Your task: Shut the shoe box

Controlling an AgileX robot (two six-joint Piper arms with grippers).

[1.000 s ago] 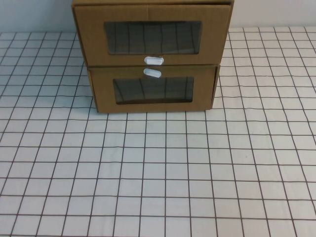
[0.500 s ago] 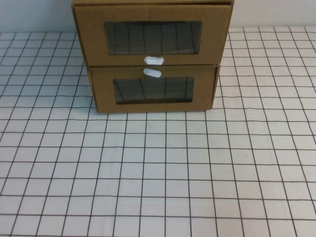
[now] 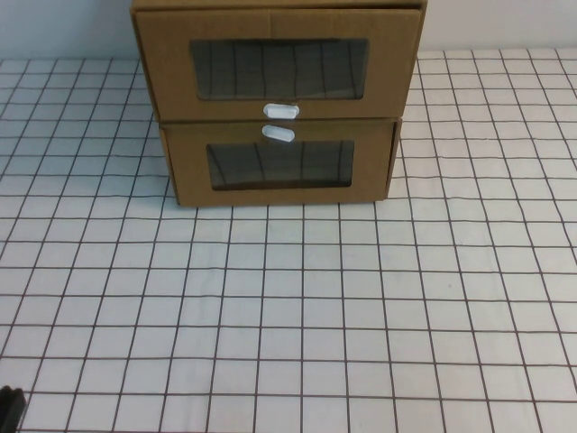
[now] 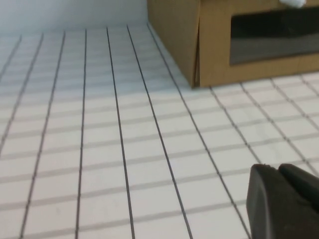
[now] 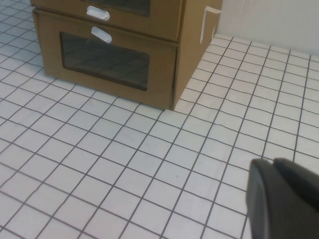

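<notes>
Shoe box (image 3: 278, 63): upper centre of high view, stacked on the equally wide lower box (image 3: 279, 164), front flush with it; whether fully shut: cannot tell. White pull tab (image 3: 280, 110) under its window. Left gripper (image 3: 11, 409) at lower-left corner, well apart; finger state: cannot tell. Right gripper (image 5: 284, 199) seen only in right wrist view, holding nothing; opening: cannot tell. Gridded tabletop (image 3: 297, 298) between; no obstruction.

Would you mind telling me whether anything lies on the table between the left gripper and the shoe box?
Nothing visible does: only bare gridded table lies between the left gripper, at the near left corner, and the shoe box. The right gripper is also clear.
</notes>
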